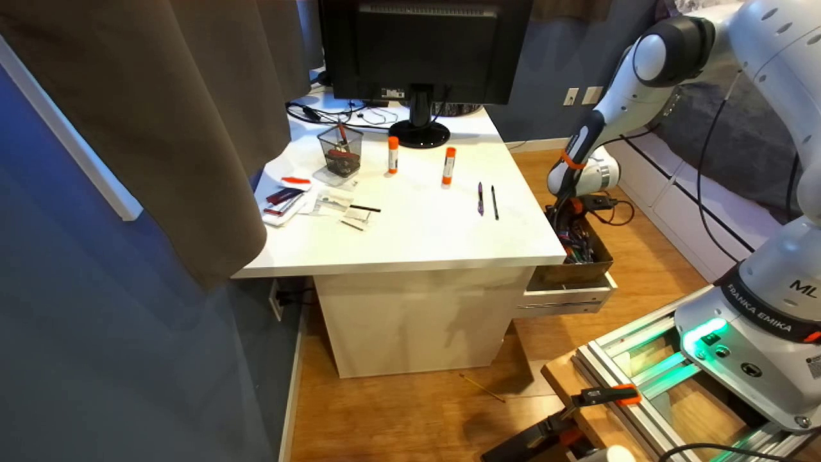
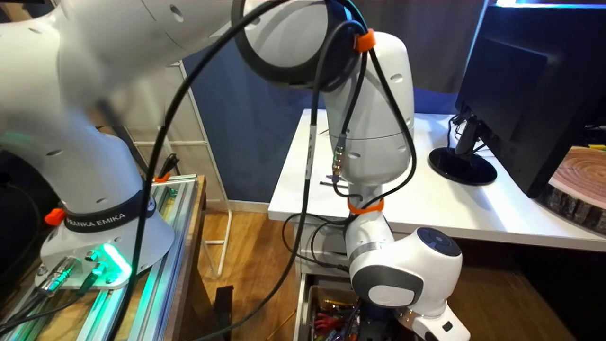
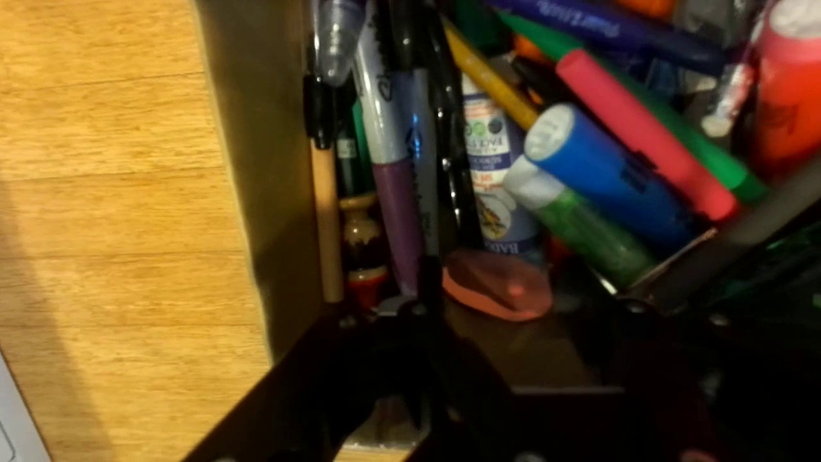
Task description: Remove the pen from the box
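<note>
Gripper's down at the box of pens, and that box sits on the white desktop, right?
Not quite: the box sits in the open drawer, below the level of the desktop, as both exterior views show. The gripper is down at it.

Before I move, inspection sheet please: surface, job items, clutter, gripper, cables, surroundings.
Surface: white table; purple pen and dark pen lie on it.
Box: in an open drawer, packed with markers and other stationery.
Pen: target cannot be singled out in the box.
Clutter: mesh cup, two orange-capped sticks, papers on the table.
Gripper: at the box, jaws look apart; held: nothing seen.
Cables: black cable loops off the arm; tangle beside the monitor stand.
Surroundings: brown curtain; thin yellow stick on the floor.
</note>
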`<state>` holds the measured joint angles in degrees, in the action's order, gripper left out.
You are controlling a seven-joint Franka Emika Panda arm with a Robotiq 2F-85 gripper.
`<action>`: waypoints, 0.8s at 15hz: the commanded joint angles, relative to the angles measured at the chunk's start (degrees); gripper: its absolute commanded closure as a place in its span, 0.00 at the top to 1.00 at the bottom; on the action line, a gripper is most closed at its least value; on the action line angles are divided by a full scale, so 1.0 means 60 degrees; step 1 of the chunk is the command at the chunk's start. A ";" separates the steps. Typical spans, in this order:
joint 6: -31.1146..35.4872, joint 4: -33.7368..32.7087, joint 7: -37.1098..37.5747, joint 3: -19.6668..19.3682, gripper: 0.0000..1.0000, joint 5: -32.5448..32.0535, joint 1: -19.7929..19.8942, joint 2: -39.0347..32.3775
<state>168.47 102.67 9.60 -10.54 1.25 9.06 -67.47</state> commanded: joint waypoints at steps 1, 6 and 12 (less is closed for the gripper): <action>0.0480 0.0556 -0.0116 -0.0007 0.19 0.0212 -0.0148 0.0246; 0.0775 0.1015 -0.0103 -0.0198 0.01 0.0170 -0.0387 0.0494; 0.1408 0.2876 0.0109 -0.0895 0.03 0.0232 -0.1265 0.1781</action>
<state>174.30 111.50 9.59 -13.08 1.34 5.32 -62.69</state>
